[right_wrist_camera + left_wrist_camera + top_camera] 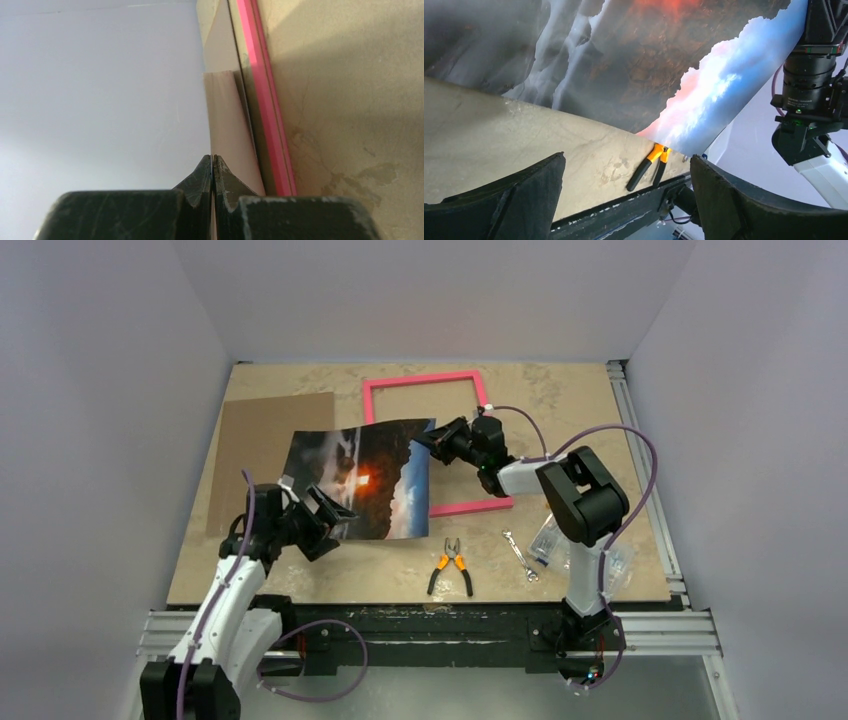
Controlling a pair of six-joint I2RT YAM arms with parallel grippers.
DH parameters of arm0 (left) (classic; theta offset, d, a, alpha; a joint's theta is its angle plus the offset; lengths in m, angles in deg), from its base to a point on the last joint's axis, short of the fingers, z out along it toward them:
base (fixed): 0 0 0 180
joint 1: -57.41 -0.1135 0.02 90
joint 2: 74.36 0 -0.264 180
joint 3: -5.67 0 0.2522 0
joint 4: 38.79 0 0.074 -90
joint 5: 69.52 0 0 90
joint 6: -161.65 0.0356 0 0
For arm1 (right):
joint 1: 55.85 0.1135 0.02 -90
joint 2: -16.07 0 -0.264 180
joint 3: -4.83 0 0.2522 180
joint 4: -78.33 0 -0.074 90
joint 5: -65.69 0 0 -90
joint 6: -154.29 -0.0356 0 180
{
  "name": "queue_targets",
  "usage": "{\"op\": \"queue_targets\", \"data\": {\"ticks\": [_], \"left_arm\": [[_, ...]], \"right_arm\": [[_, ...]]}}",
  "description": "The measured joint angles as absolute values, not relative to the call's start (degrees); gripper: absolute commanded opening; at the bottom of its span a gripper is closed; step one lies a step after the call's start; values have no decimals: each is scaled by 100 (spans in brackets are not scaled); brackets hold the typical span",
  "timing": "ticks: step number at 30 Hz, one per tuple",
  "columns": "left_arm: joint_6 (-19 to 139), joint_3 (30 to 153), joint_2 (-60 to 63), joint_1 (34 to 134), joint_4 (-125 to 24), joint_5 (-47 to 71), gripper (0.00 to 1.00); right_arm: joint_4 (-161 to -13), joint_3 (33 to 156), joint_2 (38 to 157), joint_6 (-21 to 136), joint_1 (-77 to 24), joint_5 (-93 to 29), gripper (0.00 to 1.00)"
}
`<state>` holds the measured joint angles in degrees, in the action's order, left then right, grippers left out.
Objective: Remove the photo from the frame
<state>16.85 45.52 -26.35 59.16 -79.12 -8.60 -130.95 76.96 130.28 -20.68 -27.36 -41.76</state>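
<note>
**Print clear of the frame, pinched at one corner**

Seen from overhead, your right gripper [432, 440] was fully closed on the photo [365, 480], pinching it at its 1 o'clock corner. The right wrist view showed the thin sheet edge-on between jaws pressed together. From that grip the print hung out toward 8 o'clock, with its long axis running roughly 9 to 3. It was raised off the table [600, 440] and bowed, and the left wrist view showed bare tabletop beneath it.

Your left gripper [338, 515] stood with its jaws spread wide and nothing between them. The print's near left edge lay just ahead of it, at about 1 o'clock. I could not tell whether a fingertip touched the sheet.

The frame [470, 503] lay flat with its pink face up and its opening empty, at about 3 o'clock from the print's middle. The print's right half overlapped the frame's lower left part. A brown board [265, 450] lay flat at 9 o'clock, partly under the print's left end.

By my judgement the removal itself was done. The right arm alone carried the photo, but the left was the nearer arm to its free end. Whether you set the photo down or passed it across, the move turned on that sagging 7 o'clock corner, which would meet the table first.
</note>
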Motion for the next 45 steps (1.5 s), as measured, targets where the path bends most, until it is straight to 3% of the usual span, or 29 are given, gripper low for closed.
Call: {"op": "queue_targets", "data": {"ticks": [7, 13, 25, 29, 32, 38, 43, 45], "left_arm": [[358, 3310, -3347, 5943, -6909, -781, 95], [-682, 2541, -3225, 5984, -5503, -475, 89], [-1329, 2091, -2045, 6244, -3202, 714, 43], [-1369, 2019, -2003, 6292, -3121, 884, 16], [-1342, 2016, -2246, 6323, -3228, 945, 5], [-1253, 2043, -2746, 6347, -3573, 959, 0], [-521, 2727, -2810, 6354, -4994, 900, 0], [-103, 3227, -2869, 6356, -5595, 945, 0]], "right_arm": [[-13511, 7552, 12947, -2315, -2736, -4120, 0], [-13799, 7336, 12786, -2502, -2736, -4019, 0], [-13985, 7287, 12779, -2616, -2716, -3971, 0], [-13987, 7287, 12779, -2614, -2681, -3916, 0], [-13991, 7287, 12779, -2605, -2660, -3892, 0], [-14050, 7220, 12768, -2443, -2625, -3901, 0], [-13657, 7078, 12576, -1893, -2616, -4091, 0], [-13320, 7078, 12431, -1508, -2603, -4225, 7]]}}
